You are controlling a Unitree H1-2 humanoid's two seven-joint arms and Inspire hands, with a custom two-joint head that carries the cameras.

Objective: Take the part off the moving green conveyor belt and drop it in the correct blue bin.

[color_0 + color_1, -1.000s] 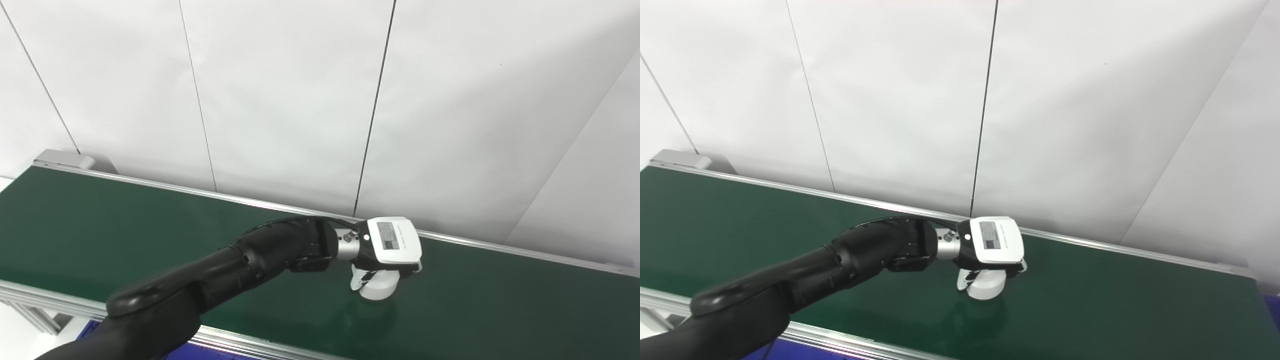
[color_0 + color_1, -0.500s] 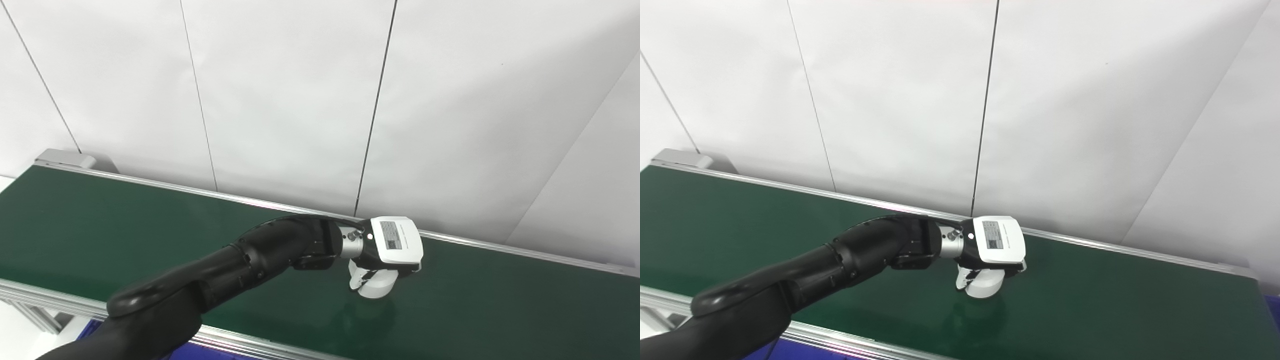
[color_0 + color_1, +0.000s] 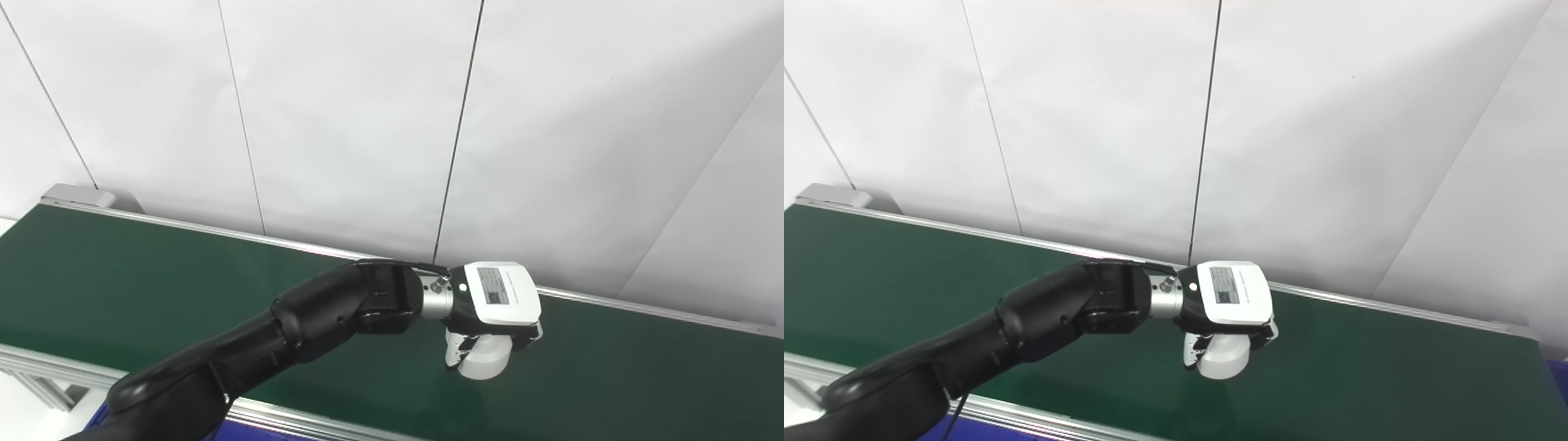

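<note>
My left hand (image 3: 496, 312) reaches out over the green conveyor belt (image 3: 122, 275), palm down. Its fingers are closed around a white round part (image 3: 486, 361), which shows below the hand (image 3: 1234, 312) as a pale cylinder (image 3: 1222, 361). The part appears lifted a little off the belt, with a faint reflection under it. The fingers themselves are mostly hidden under the white back of the hand. My right hand is not in either view.
The belt runs from upper left to lower right with aluminium rails along its far edge (image 3: 245, 236) and near edge (image 3: 294, 419). A white panelled wall (image 3: 367, 122) stands right behind it. A sliver of blue bin (image 3: 1559, 380) shows at the right edge, another below the near rail (image 3: 257, 432).
The left hand has moved right and a little toward me with the white part in it, and the part now looks raised off the belt. The forearm has swung along with it.
</note>
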